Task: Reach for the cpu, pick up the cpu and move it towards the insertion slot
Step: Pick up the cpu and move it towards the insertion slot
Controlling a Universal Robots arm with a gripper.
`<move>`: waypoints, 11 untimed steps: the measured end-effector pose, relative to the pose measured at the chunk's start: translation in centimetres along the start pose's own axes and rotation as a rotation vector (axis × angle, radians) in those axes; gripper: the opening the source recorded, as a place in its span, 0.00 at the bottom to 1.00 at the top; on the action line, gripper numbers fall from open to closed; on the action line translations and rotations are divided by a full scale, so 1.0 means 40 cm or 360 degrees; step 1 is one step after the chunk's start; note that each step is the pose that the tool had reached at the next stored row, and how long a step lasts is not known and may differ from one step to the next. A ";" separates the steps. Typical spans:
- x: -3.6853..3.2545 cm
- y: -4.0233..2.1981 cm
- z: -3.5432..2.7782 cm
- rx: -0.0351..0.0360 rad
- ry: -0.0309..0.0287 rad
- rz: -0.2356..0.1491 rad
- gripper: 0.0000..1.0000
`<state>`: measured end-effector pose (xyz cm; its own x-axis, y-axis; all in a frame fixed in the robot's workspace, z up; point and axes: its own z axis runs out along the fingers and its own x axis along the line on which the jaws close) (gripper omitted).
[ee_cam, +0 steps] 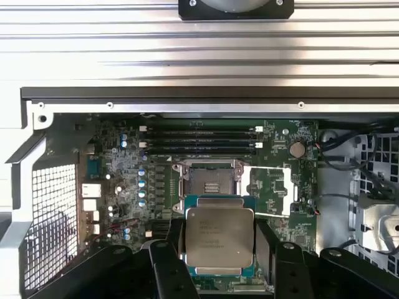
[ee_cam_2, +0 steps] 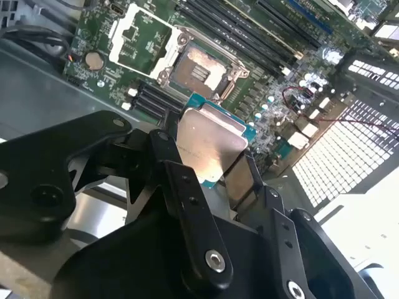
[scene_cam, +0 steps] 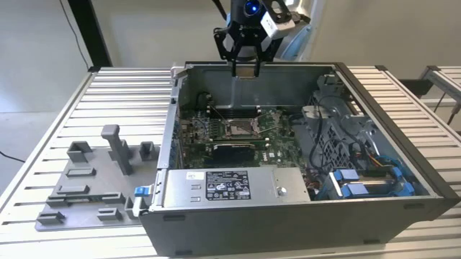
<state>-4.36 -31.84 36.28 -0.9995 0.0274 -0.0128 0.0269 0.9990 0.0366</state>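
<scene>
Holding the cpu [ee_cam: 219, 235] by two opposite edges, your gripper [scene_cam: 245, 63] is pinched on it and hangs above the open computer case [scene_cam: 374, 102], up near the case's far wall in the exterior view. In both wrist views you can see the chip flat between the fingers [ee_cam_2: 242, 180], its silvery lid facing the cameras and a thin green rim showing around it.

Taking the insertion slot [ee_cam: 209, 182] as your landmark: the cpu is above it and well clear of it, already over the board surface. In the first wrist view the chip overlaps the slot's near edge; the slot's metal frame looks folded open beside it, with the dark centre bare.

Judge the chip as light, thin and stiff, so weight is no worry. The lid is smooth metal and probably slippery, and the underside contacts and the socket's own contacts are likely delicate. An edge grip like the one you have is the right place; keep off the top and bottom faces. Any tilt in the grip would matter at the slot, so keep it level.

The grey fixture tray [scene_cam: 86, 189] sits outside the case, well away from the slot.
</scene>
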 end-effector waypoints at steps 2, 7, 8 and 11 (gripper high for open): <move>0.000 0.000 0.001 0.0000 -0.00006 -0.0002 0.00; 0.000 0.003 0.002 0.0000 -0.00007 -0.0013 0.00; 0.000 0.004 0.002 0.0000 -0.00006 -0.0013 0.00; 0.000 0.005 0.002 0.0000 -0.00006 -0.0013 0.00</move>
<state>-4.36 -31.64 36.21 -0.9997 0.0189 -0.0135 0.0184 0.9992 0.0366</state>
